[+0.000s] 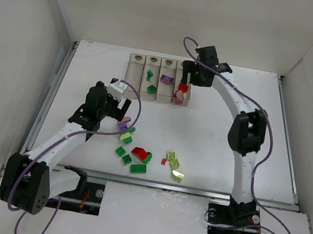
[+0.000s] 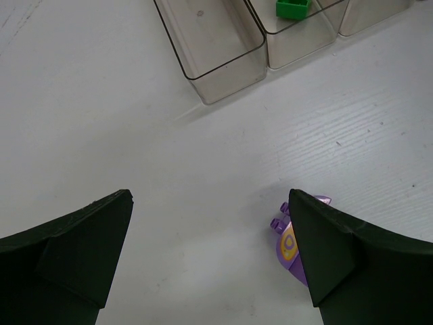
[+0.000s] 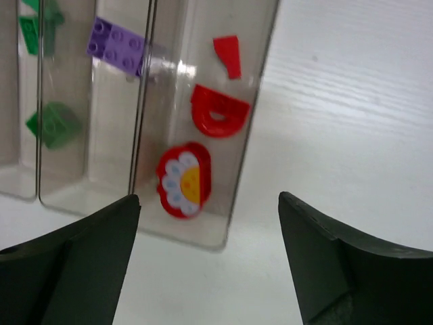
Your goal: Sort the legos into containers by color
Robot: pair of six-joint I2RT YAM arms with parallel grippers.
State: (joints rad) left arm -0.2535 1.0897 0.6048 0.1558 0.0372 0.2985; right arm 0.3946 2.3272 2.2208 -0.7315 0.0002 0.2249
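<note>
Nearest you, loose small plastic legos [image 1: 138, 168] in dark green, yellow-green and red lie scattered on the white table [image 1: 213, 139], close to its front edge. Next, your left gripper [image 2: 210, 203]: fingers apart, nothing between them, with a rounded purple lego piece with a yellow print [image 2: 287, 242] partly hidden behind one finger. Further back, four clear rectangular plastic containers [image 1: 134, 80] joined in a row: the second from the left holds green bricks [image 3: 54, 125], the third a purple plate [image 3: 116, 46], the fourth red pieces [image 3: 218, 112]. Farthest, your right gripper [image 3: 208, 198]: fingers apart, holding nothing, over the fourth box's far end.
</note>
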